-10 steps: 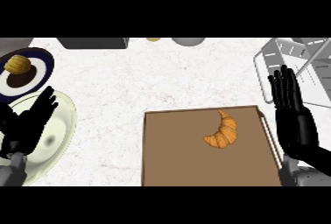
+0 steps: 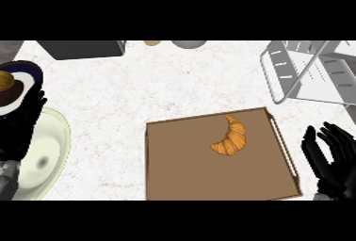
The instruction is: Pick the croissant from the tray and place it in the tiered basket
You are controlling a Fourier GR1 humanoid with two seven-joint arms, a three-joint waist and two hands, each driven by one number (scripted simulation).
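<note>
Golden, curved croissant (image 2: 230,136) on the brown tray (image 2: 208,179); right hand (image 2: 332,157) and left hand (image 2: 24,124) both with fingers released.

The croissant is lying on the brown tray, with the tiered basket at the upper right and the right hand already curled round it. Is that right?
One thing is wrong: the right hand is not on the croissant. In the head view it is open, fingers loosely curved, beside the brown tray's right edge. The croissant does lie on the tray, and the tiered basket is at the upper right.
</note>
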